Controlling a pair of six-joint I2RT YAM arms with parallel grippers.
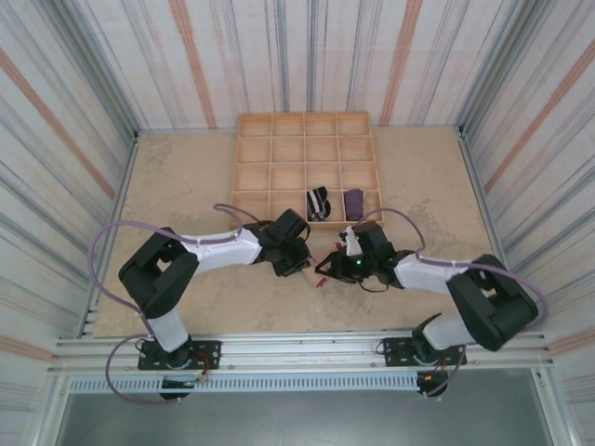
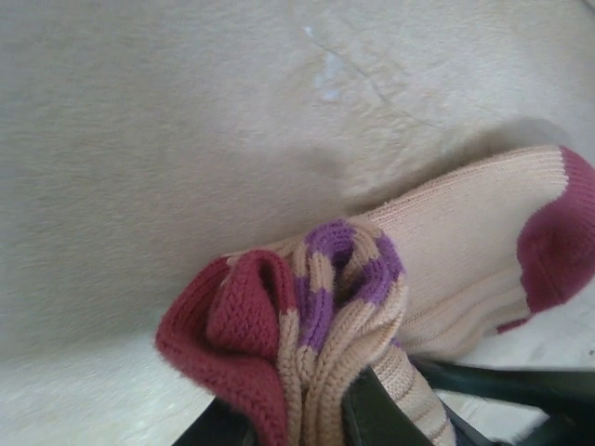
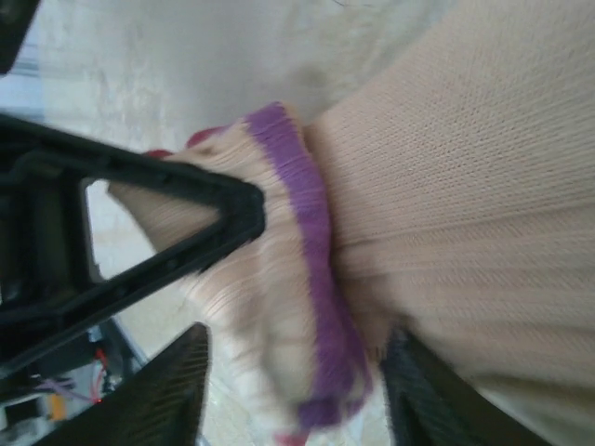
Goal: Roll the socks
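The beige sock (image 2: 456, 232) with maroon cuff and toe and purple stripes lies on the table between both grippers (image 1: 320, 277). My left gripper (image 2: 302, 416) is shut on its bunched cuff end, pinching the folds between the dark fingers (image 2: 381, 413). My right gripper (image 3: 297, 376) stands open around the same cuff (image 3: 279, 307), fingers (image 3: 163, 395) apart on either side. In the top view the left gripper (image 1: 299, 264) and right gripper (image 1: 337, 268) nearly meet. The black-and-white striped sock (image 1: 319, 203) and the purple sock (image 1: 353, 201) sit rolled in neighbouring compartments of the tray.
A wooden tray (image 1: 279, 149) of several compartments stands at the back middle of the table, just beyond both grippers. Striped walls close in the table on the left, right and far sides. The left gripper's black finger frame (image 3: 139, 232) crosses the right wrist view.
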